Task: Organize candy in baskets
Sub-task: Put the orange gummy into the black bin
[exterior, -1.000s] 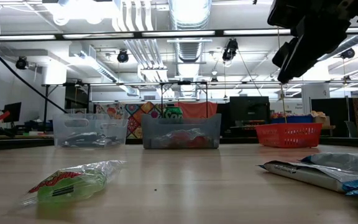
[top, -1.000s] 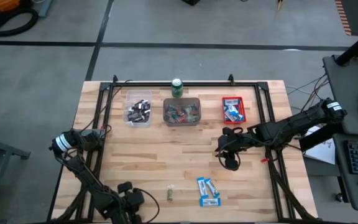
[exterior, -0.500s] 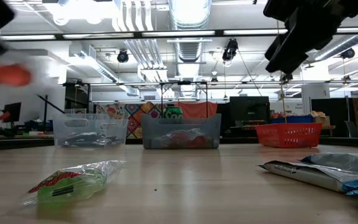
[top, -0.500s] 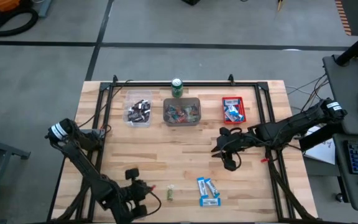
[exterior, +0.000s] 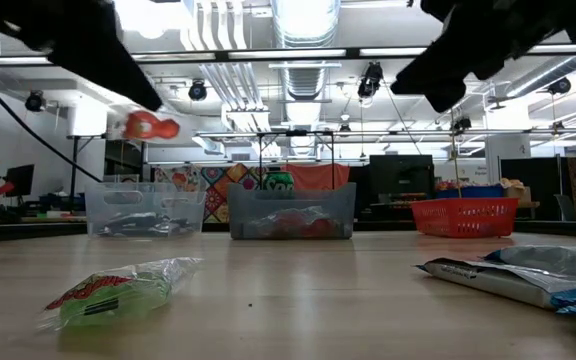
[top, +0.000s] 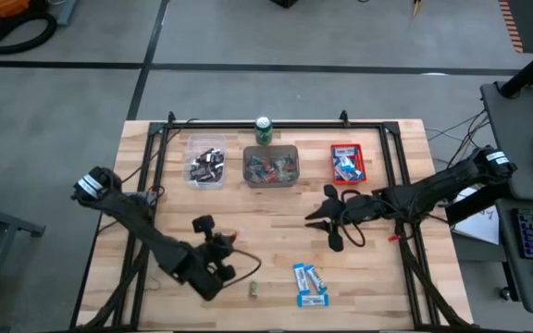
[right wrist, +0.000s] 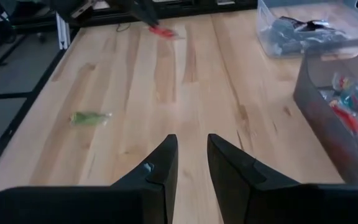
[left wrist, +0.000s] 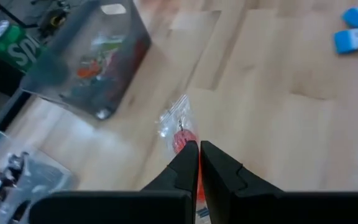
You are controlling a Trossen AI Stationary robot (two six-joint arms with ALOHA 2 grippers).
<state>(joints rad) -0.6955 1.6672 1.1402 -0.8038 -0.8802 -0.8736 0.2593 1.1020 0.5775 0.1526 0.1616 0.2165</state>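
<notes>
High view tells most of it: our left gripper [top: 228,242] has swung up from the bottom edge of the frame, where it sat a second ago, to the lower-left middle of the table. It's clamped tight on a red candy [top: 232,241] in a clear crinkly wrapper. In the low view that same piece now hangs in the air at upper left [exterior: 146,127]; a second ago it wasn't in that shot at all. The left wrist view shows the wrapper [left wrist: 178,127] sticking out past the closed fingertips.

Our right gripper [top: 324,220] has drifted a bit toward the left of the frame and hovers over bare wood below the baskets. Its fingers [right wrist: 165,163] stand a narrow gap apart with nothing between them, narrower than before.

The rest hasn't budged. A green candy [top: 254,289] lies at bottom centre, well apart from both grippers, and the blue-and-white bars [top: 309,282] sit just to its right. Along the upper part of the table we've got the clear basket [top: 205,165] with dark bars, the grey basket [top: 271,166] with mixed red, green and teal pieces, and the red basket [top: 348,163] with blue-and-white bars. A green can [top: 264,129] stands just above the grey one.
</notes>
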